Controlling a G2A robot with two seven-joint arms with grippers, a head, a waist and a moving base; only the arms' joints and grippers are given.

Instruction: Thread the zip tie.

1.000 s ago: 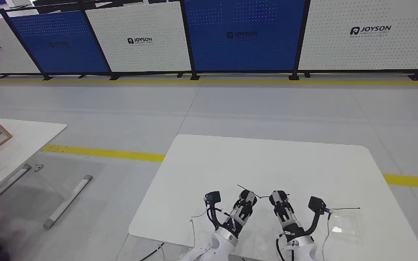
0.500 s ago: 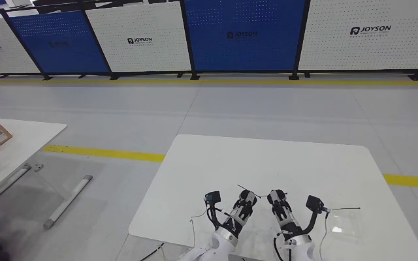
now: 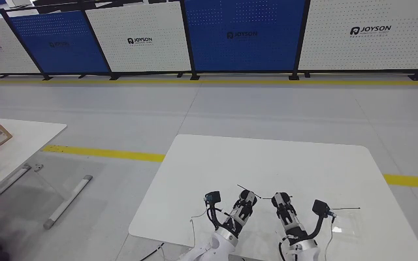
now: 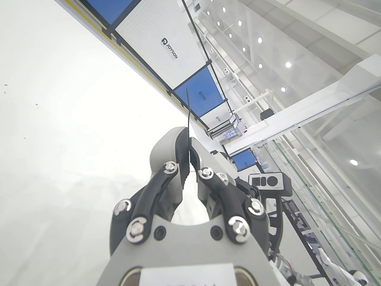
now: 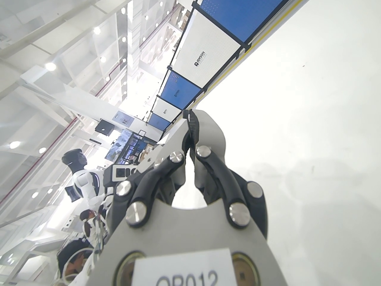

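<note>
A white counter (image 3: 274,163) stands on a pale grey floor (image 3: 196,104). Past the counter's far edge a yellow line (image 3: 104,153) crosses the floor, and farther back runs a row of blue and white pegboard panels (image 3: 245,36). A second white table (image 3: 26,134) sits off the counter's left side, well apart from it.

Both arms are over the counter's near edge. The left claw (image 4: 188,142) is pinched together on the zip tie (image 4: 187,105), whose thin black tail sticks out past the fingertips. The right claw (image 5: 190,129) is also clamped shut, on a ribbed black stretch of strap; I cannot tell whether it is the same tie.

Toward the counter's near right corner lie a loose thin black tie (image 3: 346,209) and, just beside it, a clear plastic bag (image 3: 343,227), both near the right arm.

Most of the counter's top lies beyond the claws, toward its far edge.
</note>
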